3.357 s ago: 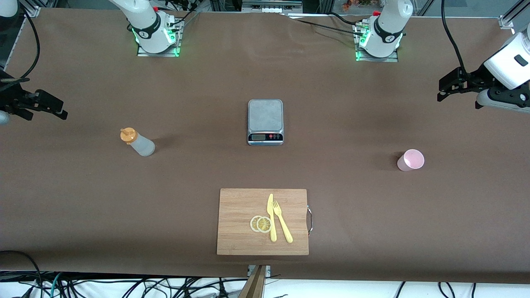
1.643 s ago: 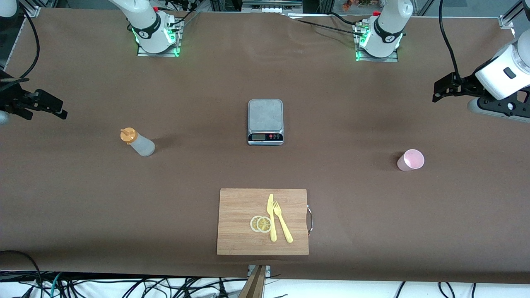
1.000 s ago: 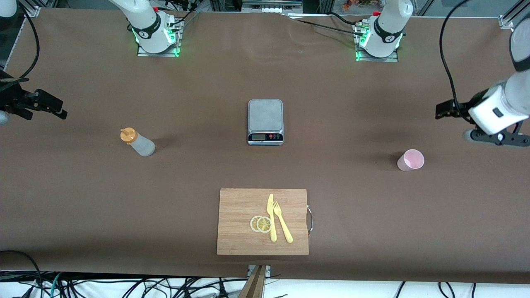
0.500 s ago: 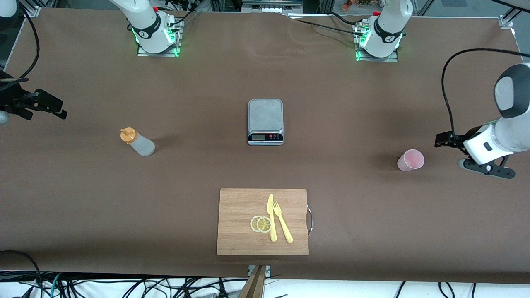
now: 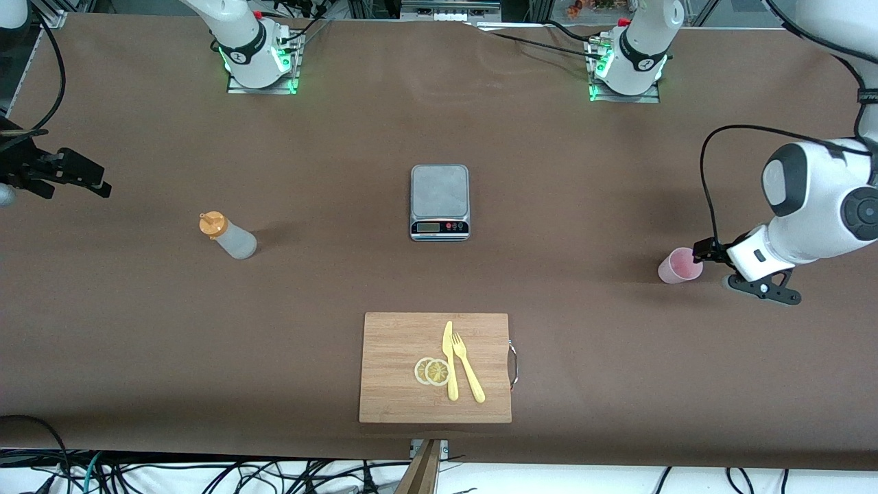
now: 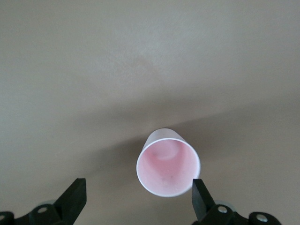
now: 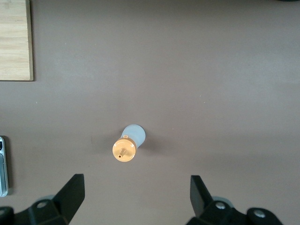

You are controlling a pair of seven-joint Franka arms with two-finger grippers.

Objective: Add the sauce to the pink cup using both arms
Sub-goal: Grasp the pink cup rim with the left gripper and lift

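Note:
The pink cup (image 5: 680,265) stands upright toward the left arm's end of the table. My left gripper (image 5: 701,251) hangs low right beside it, open. In the left wrist view the cup (image 6: 168,162) shows its bare pink inside just ahead of the left gripper (image 6: 137,197), close to one fingertip (image 6: 199,193) and off-centre in the gap. The sauce bottle (image 5: 230,235) with its orange cap stands toward the right arm's end. My right gripper (image 5: 86,180) waits open at that end of the table, holding nothing. The right wrist view looks down on the bottle (image 7: 127,145) ahead of the right gripper (image 7: 136,192).
A grey scale (image 5: 440,201) sits mid-table. A wooden cutting board (image 5: 398,370) lies nearer the front camera, carrying two lemon slices (image 5: 432,371), a yellow knife (image 5: 450,360) and a fork (image 5: 468,367). The right wrist view catches the board's corner (image 7: 14,40).
The left arm has swung down from high over the table's end to the pink cup's side, its gripper staying open. The right arm, bottle and cup have not moved.

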